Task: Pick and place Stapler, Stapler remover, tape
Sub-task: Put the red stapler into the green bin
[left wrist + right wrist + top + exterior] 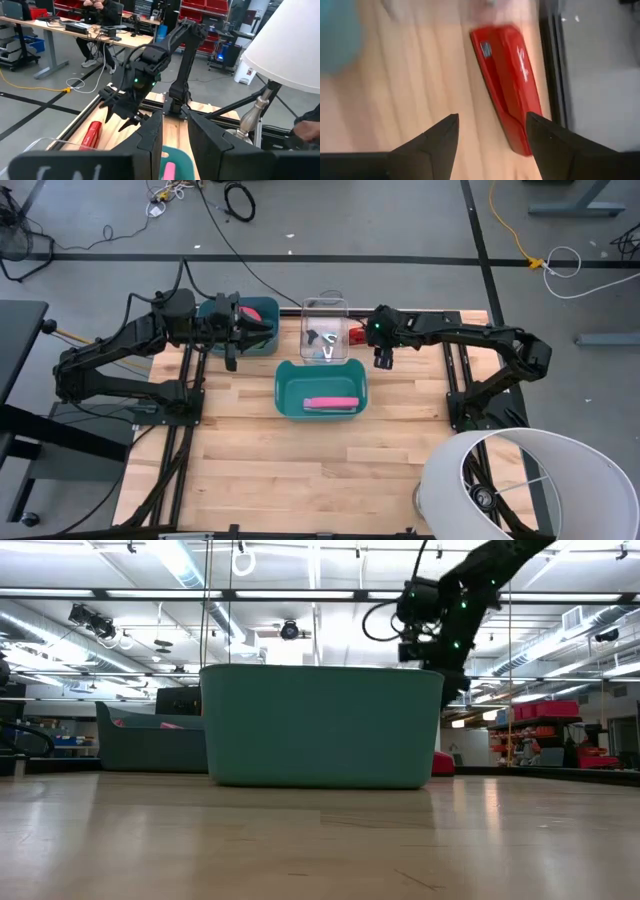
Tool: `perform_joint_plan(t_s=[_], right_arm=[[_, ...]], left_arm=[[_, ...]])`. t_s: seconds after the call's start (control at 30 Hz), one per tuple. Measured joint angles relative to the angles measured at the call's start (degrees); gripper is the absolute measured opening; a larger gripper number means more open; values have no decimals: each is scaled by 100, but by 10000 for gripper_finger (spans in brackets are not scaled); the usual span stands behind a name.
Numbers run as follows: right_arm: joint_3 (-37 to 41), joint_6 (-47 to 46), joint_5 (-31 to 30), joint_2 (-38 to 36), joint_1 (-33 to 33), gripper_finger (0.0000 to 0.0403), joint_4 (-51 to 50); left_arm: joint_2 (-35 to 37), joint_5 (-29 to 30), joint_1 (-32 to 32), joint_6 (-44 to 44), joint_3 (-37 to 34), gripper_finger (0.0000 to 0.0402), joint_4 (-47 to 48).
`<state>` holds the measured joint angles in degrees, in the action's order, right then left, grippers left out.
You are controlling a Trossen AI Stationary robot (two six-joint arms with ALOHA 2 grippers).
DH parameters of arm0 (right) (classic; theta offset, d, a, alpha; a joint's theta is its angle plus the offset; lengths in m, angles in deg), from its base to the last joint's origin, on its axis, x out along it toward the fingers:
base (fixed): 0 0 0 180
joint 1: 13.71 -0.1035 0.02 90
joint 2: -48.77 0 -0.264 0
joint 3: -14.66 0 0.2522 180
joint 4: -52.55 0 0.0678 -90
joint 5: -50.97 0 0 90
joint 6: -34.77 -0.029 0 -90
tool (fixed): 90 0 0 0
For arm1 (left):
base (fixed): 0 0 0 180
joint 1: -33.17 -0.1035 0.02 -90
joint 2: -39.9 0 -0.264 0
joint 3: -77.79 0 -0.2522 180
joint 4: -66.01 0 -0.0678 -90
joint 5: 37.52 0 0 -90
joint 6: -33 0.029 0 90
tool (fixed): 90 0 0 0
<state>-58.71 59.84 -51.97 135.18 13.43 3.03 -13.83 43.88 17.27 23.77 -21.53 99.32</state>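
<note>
Right wrist view: red stapler lies on wood surface by its edge, far end visible. Right pincer hovers above it, spread wide, empty. Left pincer near-closed beside the dark bin, holding nothing visible.

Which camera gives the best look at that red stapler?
The right wrist view: the red stapler is large in the picture, lying on the wood beyond the open right gripper. The left wrist view shows it farther off. The low view shows only a red edge; from above it is mostly hidden.
</note>
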Motion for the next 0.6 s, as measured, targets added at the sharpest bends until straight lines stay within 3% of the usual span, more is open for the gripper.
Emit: perform_joint_plan(t_s=[0.13,0.43,0.6], right_arm=[[322,384,-324,2,69,229,328],[364,432,-243,31,418,229,960],[364,478,88,184,676,234,1037]], left_arm=[[0,0,2,0,0,94,0],[0,0,2,-3,0,94,0],[0,0,2,-61,0,94,1]])
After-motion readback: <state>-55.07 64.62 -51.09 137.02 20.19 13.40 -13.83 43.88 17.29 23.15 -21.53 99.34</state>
